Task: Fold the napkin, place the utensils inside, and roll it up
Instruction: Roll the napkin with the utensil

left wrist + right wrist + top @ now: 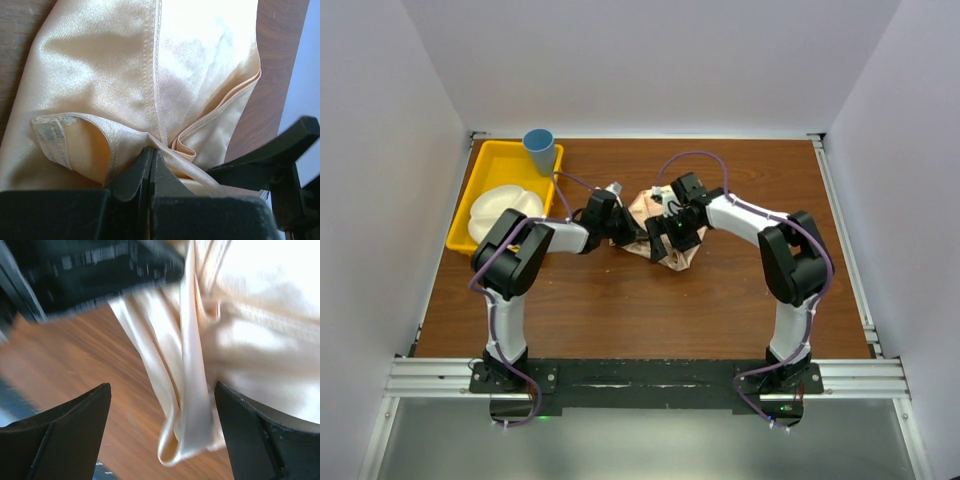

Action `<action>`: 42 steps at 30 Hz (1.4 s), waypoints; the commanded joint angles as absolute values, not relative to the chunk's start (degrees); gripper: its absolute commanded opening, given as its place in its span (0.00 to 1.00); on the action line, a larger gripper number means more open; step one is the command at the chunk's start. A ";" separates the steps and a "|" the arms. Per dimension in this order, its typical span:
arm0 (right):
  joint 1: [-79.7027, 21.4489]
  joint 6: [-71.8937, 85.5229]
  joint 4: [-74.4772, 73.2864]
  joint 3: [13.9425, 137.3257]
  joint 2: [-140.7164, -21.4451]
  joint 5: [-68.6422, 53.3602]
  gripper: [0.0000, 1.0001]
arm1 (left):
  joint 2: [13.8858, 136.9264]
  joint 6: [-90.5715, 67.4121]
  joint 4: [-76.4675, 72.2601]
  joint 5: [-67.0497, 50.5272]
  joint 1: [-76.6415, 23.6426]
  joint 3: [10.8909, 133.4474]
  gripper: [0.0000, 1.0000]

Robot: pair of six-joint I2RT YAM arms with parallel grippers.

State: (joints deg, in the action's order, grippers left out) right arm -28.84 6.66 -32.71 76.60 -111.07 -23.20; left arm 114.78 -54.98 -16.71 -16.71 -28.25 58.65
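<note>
Peach napkin [642, 212] lay bunched on the desk [620, 310], left end effector [150, 165] pinching its hem, right end effector [162, 405] spread around a hanging fold; looked light, limp, slippery, best grabbed at stitched hems.

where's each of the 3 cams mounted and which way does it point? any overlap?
Top external: above and behind the arm bases, looking down over the table; both arms show whole, meeting at the napkin.
Left wrist: on the left arm, looking along its fingers at the napkin close up; the left gripper shows shut, pinching a fold.
Right wrist: on the right arm, facing napkin and table; the right gripper shows open, a fold between its fingers.
Shared: all three see the napkin and the table.
</note>
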 commanded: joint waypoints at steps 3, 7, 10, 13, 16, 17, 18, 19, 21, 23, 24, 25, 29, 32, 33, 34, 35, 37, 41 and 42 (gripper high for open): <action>-34.45 -4.65 -34.63 73.13 -105.56 -3.54 0.89 | 120.76 -48.61 -2.11 -7.29 -27.51 57.21 0.00; -35.77 -6.42 -32.01 71.55 -104.68 3.85 0.82 | 120.59 -47.82 -0.97 -7.47 -27.51 58.18 0.00; -35.77 -6.15 -31.03 72.33 -105.38 4.13 0.67 | 120.41 -46.94 -0.09 -7.21 -27.51 59.06 0.00; -35.68 -5.63 -31.81 74.00 -107.66 3.34 0.48 | 120.32 -45.71 -0.09 -7.64 -27.51 60.20 0.00; -35.68 -4.66 -31.90 75.06 -107.32 1.94 0.38 | 119.71 -44.22 2.63 -7.82 -27.42 61.52 0.00; -35.68 -4.40 -32.08 75.23 -106.97 1.24 0.38 | 119.53 -43.77 3.25 -8.00 -27.51 62.31 0.00; -35.51 -3.87 -32.08 75.93 -106.96 0.36 0.38 | 119.44 -43.07 3.51 -8.17 -27.51 62.66 0.00; -34.64 -3.61 -32.95 76.46 -107.22 0.18 0.33 | 119.44 -42.89 3.78 -8.43 -27.51 63.10 0.00; -33.67 -3.08 -33.75 77.86 -108.01 -4.47 0.26 | 119.62 -42.02 4.30 -8.79 -27.51 64.16 0.00; -32.35 -2.64 -34.89 78.40 -108.45 -6.49 0.21 | 119.88 -41.40 4.83 -9.49 -27.51 65.03 0.00; -31.91 -2.38 -35.07 78.57 -108.81 -8.68 0.24 | 119.88 -40.70 5.27 -9.58 -27.51 65.47 0.00; -30.95 -2.11 -35.33 78.49 -108.98 -9.48 0.34 | 120.06 -40.43 5.71 -9.75 -27.51 65.83 0.00; -28.04 -1.06 -35.16 78.40 -110.21 -13.79 0.34 | 120.15 -39.73 6.68 -9.84 -27.51 66.62 0.00; -26.46 -0.79 -35.51 79.36 -111.88 -17.22 0.20 | 119.97 -39.38 7.21 -10.11 -27.51 67.15 0.00; -26.37 -0.70 -35.94 79.80 -112.67 -17.49 0.16 | 119.97 -38.94 7.47 -10.19 -27.51 67.50 0.00; -26.02 -0.44 -35.69 79.80 -113.63 -18.10 0.10 | 119.88 -38.76 8.17 -10.63 -27.51 67.85 0.00; -25.75 1.47 -35.42 79.63 -114.08 -18.89 0.08 | 119.45 -38.32 8.61 -10.72 -27.51 68.81 0.00; -24.18 3.33 -33.76 78.49 -114.78 -20.47 0.05 | 118.39 -36.48 9.31 -10.99 -27.51 69.61 0.00; -22.50 5.97 -34.19 78.92 -118.29 -22.67 0.05 | 113.22 -32.79 11.25 -11.51 -27.42 72.41 0.09; -22.15 6.41 -34.28 79.53 -119.00 -23.20 0.06 | 112.16 -32.00 11.69 -11.77 -27.33 72.68 0.23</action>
